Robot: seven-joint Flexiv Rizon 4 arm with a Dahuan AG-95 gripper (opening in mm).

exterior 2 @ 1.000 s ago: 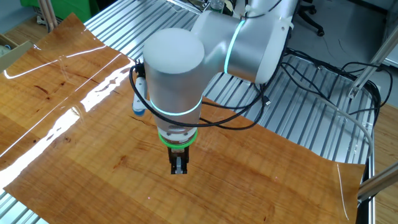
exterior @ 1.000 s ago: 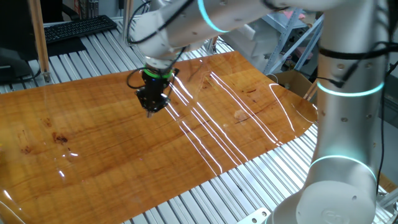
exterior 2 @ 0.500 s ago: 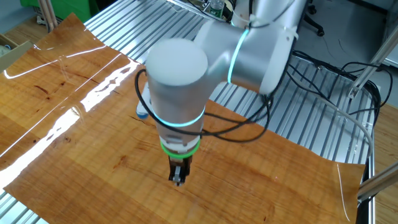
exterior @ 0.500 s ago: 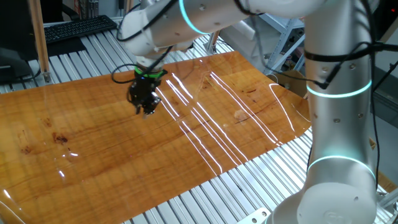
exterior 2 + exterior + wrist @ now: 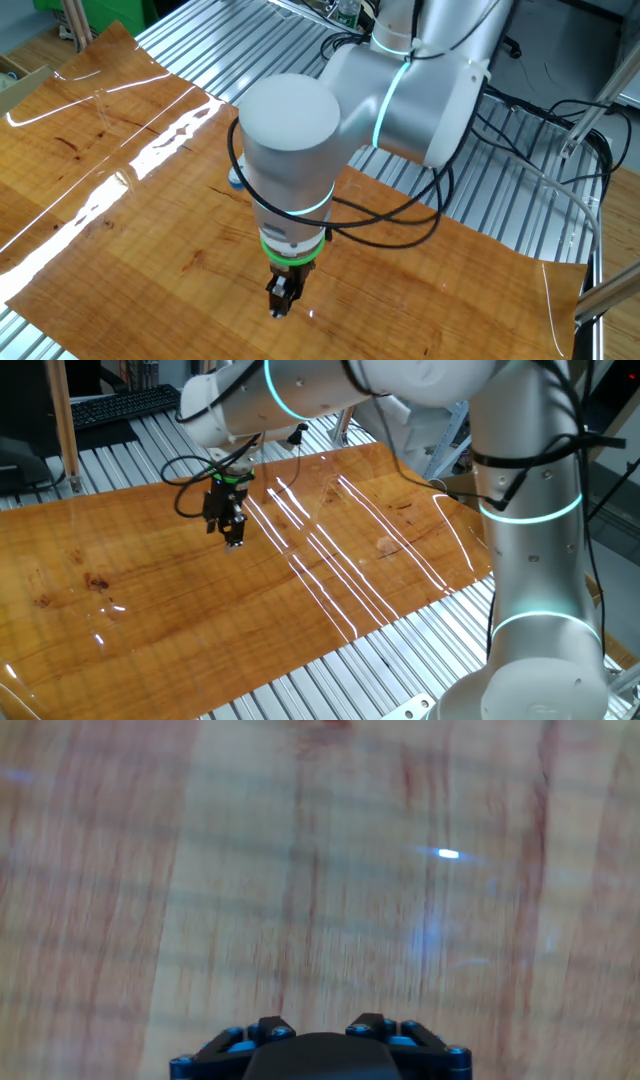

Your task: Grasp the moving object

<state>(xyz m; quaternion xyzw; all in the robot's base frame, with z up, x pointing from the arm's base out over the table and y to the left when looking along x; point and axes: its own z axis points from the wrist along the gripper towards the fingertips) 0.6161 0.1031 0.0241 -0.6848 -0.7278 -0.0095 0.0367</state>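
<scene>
The toy figure does not show in any view. My gripper hangs point-down just above the glossy wooden board, toward its far left-centre. In the other fixed view the gripper is under the arm's big white joint, near the board's front part. Its fingers stand about half open, and I see nothing between them. The hand view shows only the black gripper base at the bottom edge and blurred wood grain ahead.
The board lies on a ribbed metal table. A keyboard and wooden posts stand at the far left. A cardboard box sits by the arm's column. A small blue-and-white thing peeks out behind the arm.
The gripper has moved left and away across the board in one fixed view, and nearer the front edge in the other. Its fingers have opened about halfway.
</scene>
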